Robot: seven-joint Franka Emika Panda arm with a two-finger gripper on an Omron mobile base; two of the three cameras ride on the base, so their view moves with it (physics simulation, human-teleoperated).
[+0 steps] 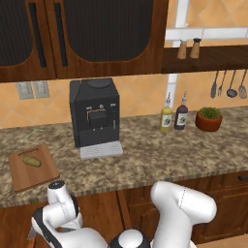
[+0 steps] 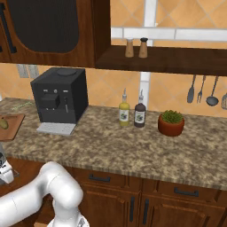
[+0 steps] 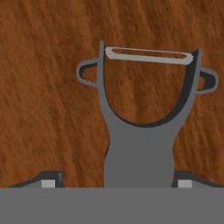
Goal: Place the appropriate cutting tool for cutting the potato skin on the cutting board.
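A speckled brown granite desk (image 1: 160,155) is seen in the left base view beneath dark wooden cabinets and an orange tiled wall. A flat rectangular reddish-brown wooden cutting board (image 1: 41,177) lies at the desk's left end, and a small oval yellowish-brown potato (image 1: 32,161) rests on it. A black boxy coffee machine (image 1: 95,116) stands to the board's right. Further right, a yellow-green bottle (image 1: 166,117) and a dark bottle (image 1: 181,116) are set side by side, with a small green plant in a terracotta pot (image 1: 209,119) just beside them. The white arm is bent low in front of the desk, below its edge.

In the right base view, the board (image 2: 13,126) and the potato (image 2: 3,123) are cut by the left edge, while the hanging metal utensils (image 2: 202,91) and two shakers (image 2: 136,48) on the wooden shelf are shown more fully.

In the hand view, a small all-grey metal peeler (image 3: 140,144) with a forked Y-shaped head is shown in close-up against brown wood grain. Its handle is between the hand's open fingers, with one dark fingertip (image 3: 48,180) on each side of it, and the head points away from the camera.
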